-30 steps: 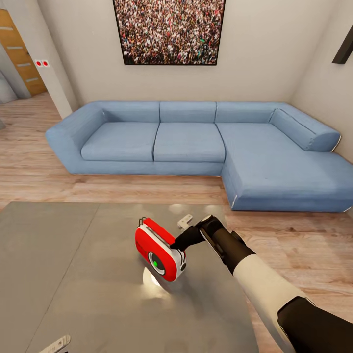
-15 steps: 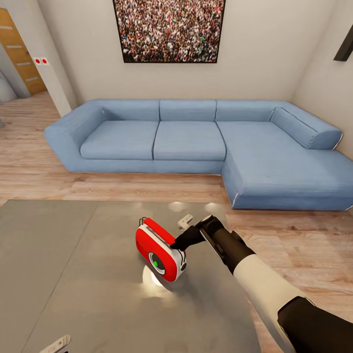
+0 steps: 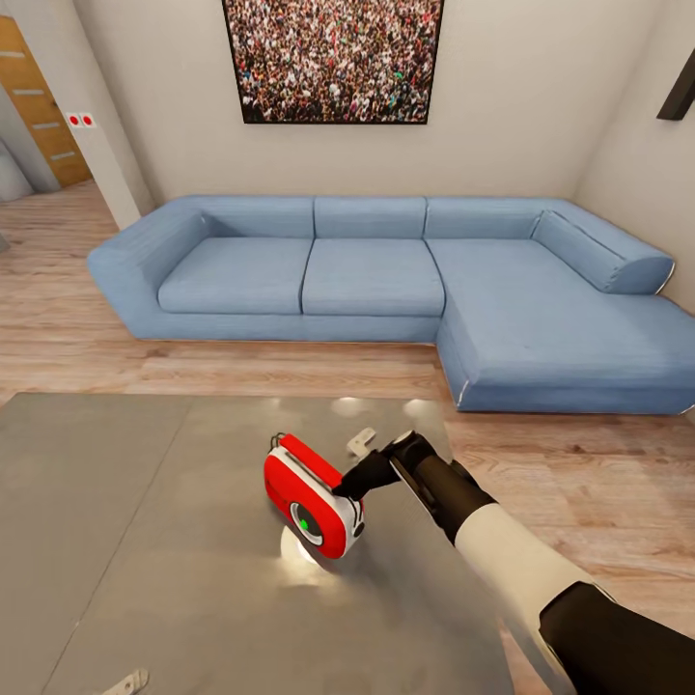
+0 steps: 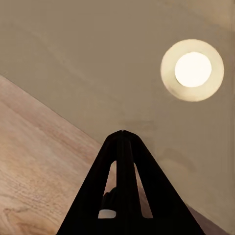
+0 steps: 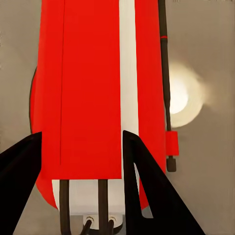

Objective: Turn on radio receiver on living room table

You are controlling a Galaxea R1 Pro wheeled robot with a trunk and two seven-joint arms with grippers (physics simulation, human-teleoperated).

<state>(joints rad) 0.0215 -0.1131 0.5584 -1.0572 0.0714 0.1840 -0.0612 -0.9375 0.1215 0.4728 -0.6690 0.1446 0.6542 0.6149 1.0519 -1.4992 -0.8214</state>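
Red radio receiver (image 3: 311, 493) stands upright on the table (image 3: 145, 541), one unit, near the table's right-hand part. Long axis runs diagonally, from far-left to near-right in head view. Dial face with a green spot points toward the camera and left; thin handle is on top, at the far-left end.

Right gripper (image 3: 355, 482) is at the radio's near-right end, gripping it. In the right wrist view the two dark fingers (image 5: 147, 186) are spread apart, with the radio (image 5: 93, 88) in the gap between and beyond them; clamped. White band and a thin black rod run along the radio's length there.

Left gripper (image 4: 123, 142) has its fingers together, tips meeting at a point, over the table's edge with wood floor alongside. A round lamp reflection (image 4: 192, 70) shows on the top.

Table top is glossy grey-beige and reflective. Floor (image 3: 598, 483) is light wood plank. One blue L-shaped sofa (image 3: 386, 280) sits behind the table against a beige wall, one crowd picture (image 3: 333, 60) above it. Two small red wall switches (image 3: 81, 121) at far left, beside a wooden door (image 3: 39, 101).
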